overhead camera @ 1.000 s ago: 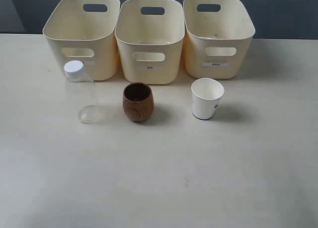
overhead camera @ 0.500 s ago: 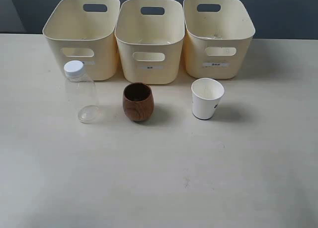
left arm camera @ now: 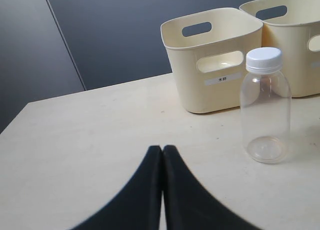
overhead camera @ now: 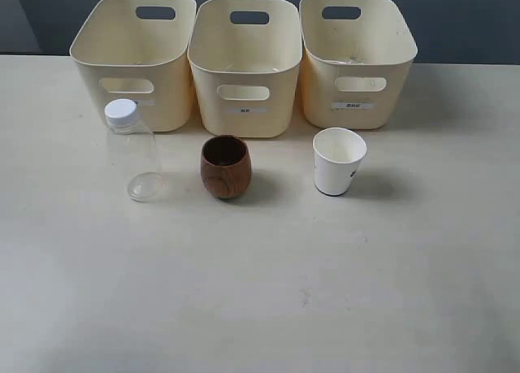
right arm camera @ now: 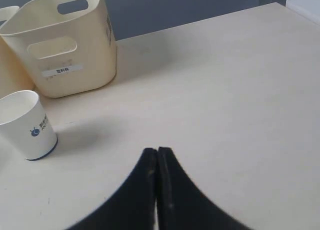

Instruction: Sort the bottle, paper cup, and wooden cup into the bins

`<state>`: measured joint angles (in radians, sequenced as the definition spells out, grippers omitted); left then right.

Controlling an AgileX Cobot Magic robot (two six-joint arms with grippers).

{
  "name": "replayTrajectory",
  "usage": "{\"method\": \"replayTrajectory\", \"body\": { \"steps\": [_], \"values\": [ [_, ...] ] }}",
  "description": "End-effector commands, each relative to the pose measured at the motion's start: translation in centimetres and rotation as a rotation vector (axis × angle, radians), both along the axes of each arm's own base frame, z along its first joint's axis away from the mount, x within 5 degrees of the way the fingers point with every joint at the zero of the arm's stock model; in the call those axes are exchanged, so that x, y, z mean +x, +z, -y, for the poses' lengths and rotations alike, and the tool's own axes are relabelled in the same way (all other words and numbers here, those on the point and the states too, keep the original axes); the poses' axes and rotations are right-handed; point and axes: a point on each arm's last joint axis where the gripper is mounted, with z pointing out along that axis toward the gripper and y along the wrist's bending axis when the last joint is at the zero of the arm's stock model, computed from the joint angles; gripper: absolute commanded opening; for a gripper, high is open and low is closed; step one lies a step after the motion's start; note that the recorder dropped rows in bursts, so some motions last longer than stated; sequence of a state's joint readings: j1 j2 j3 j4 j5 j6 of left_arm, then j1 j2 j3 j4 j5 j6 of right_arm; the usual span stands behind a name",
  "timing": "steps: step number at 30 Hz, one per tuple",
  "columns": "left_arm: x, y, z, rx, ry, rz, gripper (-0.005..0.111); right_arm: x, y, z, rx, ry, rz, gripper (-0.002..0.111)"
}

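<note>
Nothing has moved — we see bottle [overhead camera: 135, 156], wooden cup [overhead camera: 226, 167], paper cup [overhead camera: 339, 161] unsorted; both end effectors [left arm camera: 162, 151] [right arm camera: 157, 152] closed, empty.

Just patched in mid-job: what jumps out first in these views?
Three cream plastic bins line the back of the table. In front of them stand a clear plastic bottle with a white cap on the left, a dark brown wooden cup in the middle, and a white paper cup on the right, all unsorted.
</note>
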<state>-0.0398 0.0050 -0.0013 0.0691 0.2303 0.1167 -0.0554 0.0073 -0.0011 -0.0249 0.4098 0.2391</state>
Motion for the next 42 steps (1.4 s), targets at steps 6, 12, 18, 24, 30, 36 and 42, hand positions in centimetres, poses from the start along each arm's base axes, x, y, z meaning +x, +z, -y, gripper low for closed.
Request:
{"method": "replayTrajectory", "body": {
  "steps": [6,12,18,24,30,36,42],
  "values": [
    [0.0,0.0,0.0,-0.002,-0.003,0.009,0.0,0.0,0.0,0.1,-0.019,-0.006,0.007,-0.001],
    [0.0,0.0,0.0,-0.002,-0.003,0.009,0.0,0.2,0.8,0.1,-0.027,-0.003,0.1,-0.001],
    [0.0,0.0,0.0,-0.002,-0.003,0.011,0.0,0.4,1.7,0.0,-0.024,0.0,0.202,-0.001],
    [0.0,0.0,0.0,-0.002,-0.003,0.009,0.0,0.4,3.3,0.0,-0.027,0.004,0.373,-0.001],
    [0.0,0.0,0.0,-0.002,-0.003,0.009,0.0,0.4,4.1,0.0,0.142,-0.019,0.471,-0.001],
    [0.0,0.0,0.0,-0.002,-0.003,0.009,0.0,0.2,4.9,0.4,0.357,-0.069,0.583,-0.001],
    [0.0,0.0,0.0,-0.002,-0.003,0.009,0.0,0.1,5.2,0.6,0.39,-0.085,0.624,-0.001]
  ]
}}
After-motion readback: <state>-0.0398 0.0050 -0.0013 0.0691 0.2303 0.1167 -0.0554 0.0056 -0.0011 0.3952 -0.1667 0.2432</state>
